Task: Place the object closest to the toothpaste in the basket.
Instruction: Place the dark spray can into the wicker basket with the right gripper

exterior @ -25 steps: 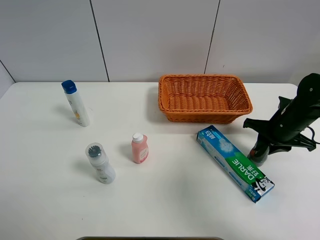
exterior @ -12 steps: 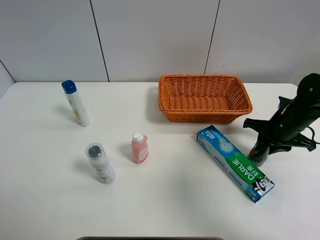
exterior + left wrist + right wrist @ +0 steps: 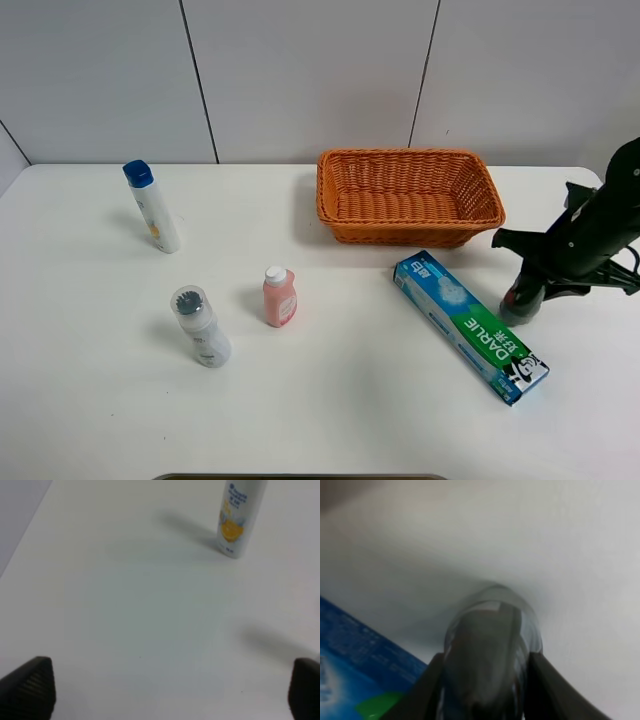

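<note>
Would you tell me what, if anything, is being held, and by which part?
The right end effector grips the small dark bottle across its upper sides.

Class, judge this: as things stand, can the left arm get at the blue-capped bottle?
Probably yes: the blue-capped bottle stands upright on bare table, with nothing between it and the open left gripper.
</note>
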`<state>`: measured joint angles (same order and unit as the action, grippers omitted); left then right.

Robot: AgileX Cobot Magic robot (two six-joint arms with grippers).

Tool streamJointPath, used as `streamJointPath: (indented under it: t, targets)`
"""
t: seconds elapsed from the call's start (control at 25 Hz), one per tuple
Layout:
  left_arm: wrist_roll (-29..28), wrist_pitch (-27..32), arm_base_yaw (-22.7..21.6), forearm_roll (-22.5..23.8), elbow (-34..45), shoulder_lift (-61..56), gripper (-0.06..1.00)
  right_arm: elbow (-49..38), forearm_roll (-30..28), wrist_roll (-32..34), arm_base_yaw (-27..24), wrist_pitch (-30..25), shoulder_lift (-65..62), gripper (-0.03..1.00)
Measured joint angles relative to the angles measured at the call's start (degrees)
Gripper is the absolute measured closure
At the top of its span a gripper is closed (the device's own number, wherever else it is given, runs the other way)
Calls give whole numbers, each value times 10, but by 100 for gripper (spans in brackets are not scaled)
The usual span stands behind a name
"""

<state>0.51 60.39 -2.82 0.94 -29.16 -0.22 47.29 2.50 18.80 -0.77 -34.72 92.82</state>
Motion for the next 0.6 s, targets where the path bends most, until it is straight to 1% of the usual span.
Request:
streamJointPath:
  t: [0.44,0.6]
  targets:
    - [0,0,0,0,0,0,0,0,-25,-2,0,-32,-142,60]
    - [0,0,0,0,0,0,0,0,-34,-25,19,-32,-194,60]
